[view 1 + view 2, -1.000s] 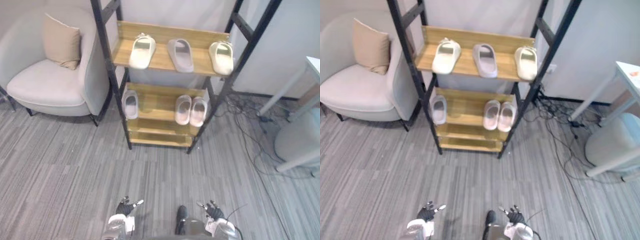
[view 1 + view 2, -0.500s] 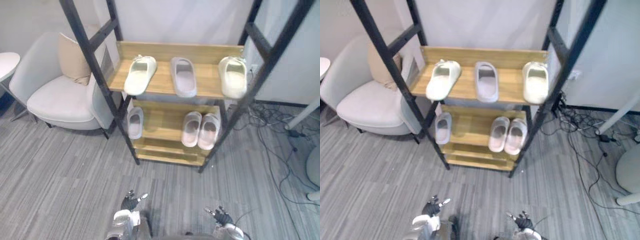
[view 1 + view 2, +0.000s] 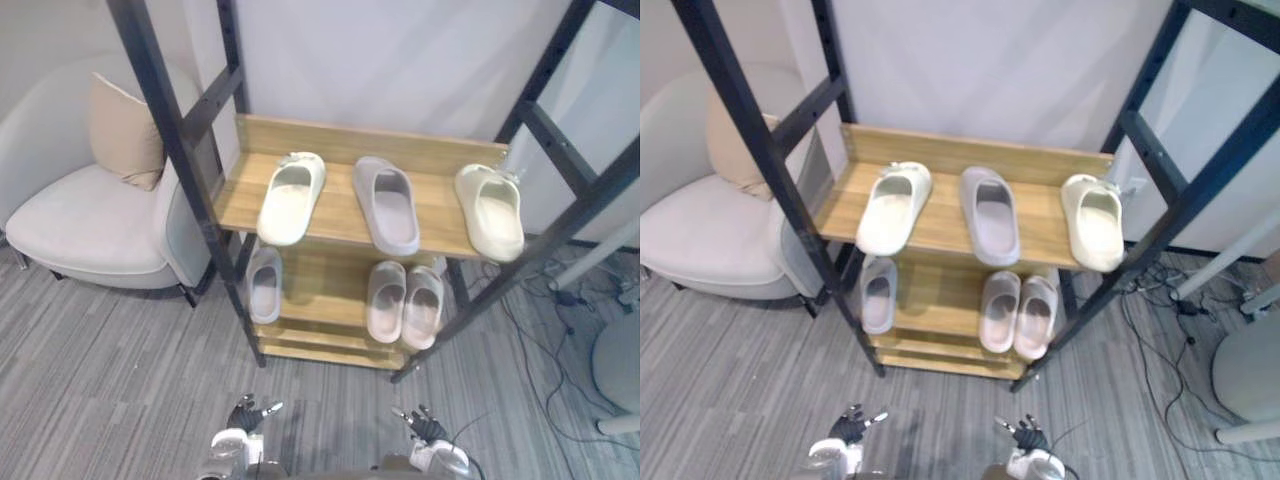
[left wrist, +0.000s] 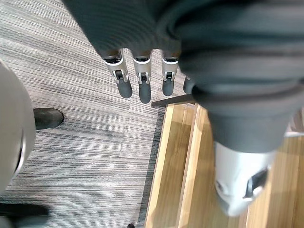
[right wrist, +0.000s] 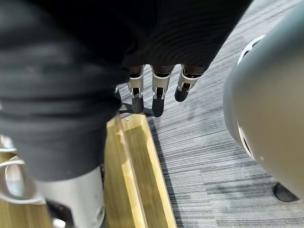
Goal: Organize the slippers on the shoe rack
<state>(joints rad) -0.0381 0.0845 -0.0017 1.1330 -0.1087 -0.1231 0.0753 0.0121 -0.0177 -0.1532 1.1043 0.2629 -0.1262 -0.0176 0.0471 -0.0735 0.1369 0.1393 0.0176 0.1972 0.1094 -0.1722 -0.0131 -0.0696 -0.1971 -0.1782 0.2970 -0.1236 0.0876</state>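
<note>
The left hand [image 3: 243, 415] and the right hand [image 3: 424, 427] hang low in front of the robot, above the grey carpet [image 3: 100, 360] and well apart from the shoe rack [image 3: 338, 218]. In the wrist views the fingers [image 4: 143, 85] extend straight and relaxed. Both hands hold nothing.

The step in hand appears to be approaching the rack and choosing the first slipper to move. To do it well:
- Stand close enough that the top shelf is within reach.
- Raise one hand above shelf level and keep it clear of the black uprights [image 3: 165, 120].
- Grip across the strap. The moulded slippers look light and slightly yielding, so moderate pressure should suffice.

**Top shelf:**
- A cream slipper [image 3: 290, 198] lies at the left, angled.
- A grey slipper [image 3: 386, 204] lies in the middle and separates the two cream ones.
- A second cream slipper [image 3: 491, 210] lies at the right, its near end at the front edge.

**Lower shelf:**
- A single pale slipper [image 3: 264, 283] lies at the left. It may be the mate of the grey slipper, but this cannot be confirmed.
- A pale pink pair [image 3: 386, 300] lies at the right, side by side and touching.

An armchair [image 3: 80, 215] with a cushion [image 3: 125, 135] stands just beside the rack.
</note>
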